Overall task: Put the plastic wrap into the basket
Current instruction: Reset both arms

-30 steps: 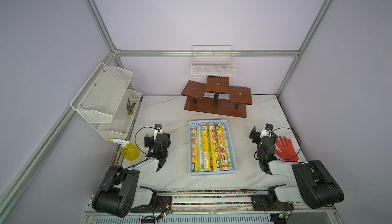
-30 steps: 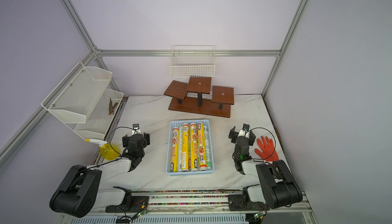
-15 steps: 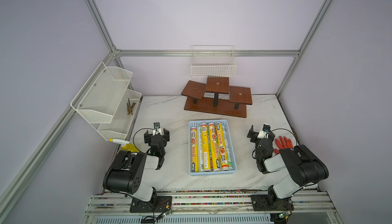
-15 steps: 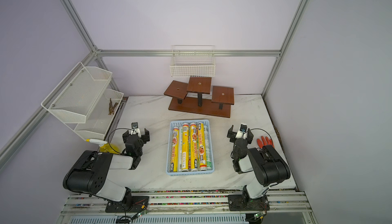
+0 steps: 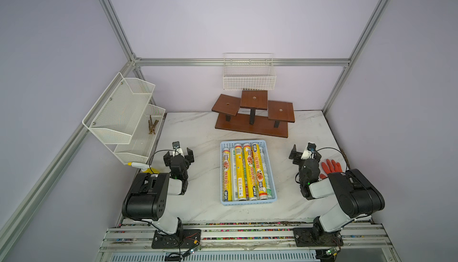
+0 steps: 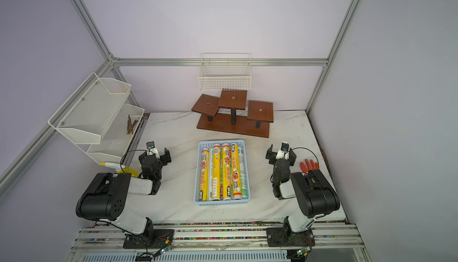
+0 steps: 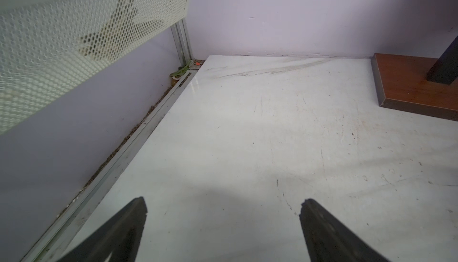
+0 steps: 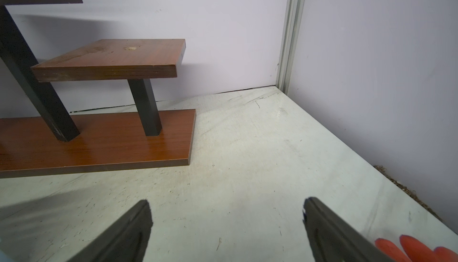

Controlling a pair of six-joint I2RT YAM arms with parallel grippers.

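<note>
The basket [image 5: 247, 202] stands on the table [image 5: 198, 129], and in both top views the plastic wrap [image 5: 247, 171] lies inside it. The rolls lie side by side along the length of the basket, most of them with yellow labels and some silvery with green print between them. No roll lies on the table outside the basket.

The left gripper [image 5: 178, 154] is to the left of the basket, well apart from it. Its jaws stand wide apart and hold nothing. In the left wrist view the gripper [image 7: 224, 206] has only bare table between its two fingers. The right gripper [image 5: 305, 153] is to the right of the basket, also well apart, with jaws spread wide and nothing between them [image 8: 226, 203].

A red glove [image 5: 330, 167] lies on the table further right of the basket, just beside the right arm. A yellow spray bottle [image 5: 141, 166] is further left of the basket, partly hidden behind the left arm. Behind the basket stands a wooden stand [image 5: 252, 114].
</note>
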